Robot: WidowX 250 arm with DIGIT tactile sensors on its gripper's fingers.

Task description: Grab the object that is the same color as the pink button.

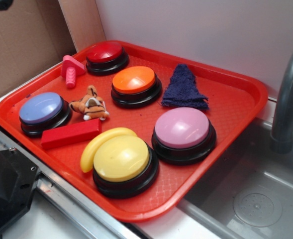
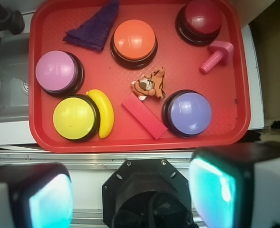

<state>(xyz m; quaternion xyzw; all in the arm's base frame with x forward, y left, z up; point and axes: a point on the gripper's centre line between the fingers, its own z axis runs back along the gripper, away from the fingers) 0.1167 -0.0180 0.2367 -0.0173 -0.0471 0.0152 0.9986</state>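
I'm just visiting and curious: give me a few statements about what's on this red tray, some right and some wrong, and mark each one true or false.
1. The pink bolt lies beside the red button. True.
2. The banana touches the pink button. False: it curves around the yellow button.
3. The toy tiger sits on the tray between the orange button and the blue-lavender button. True.
4. The gripper is holding the bolt. False: it is off the tray, open and empty.
5. The purple cloth covers the orange button. False: it lies beside it.
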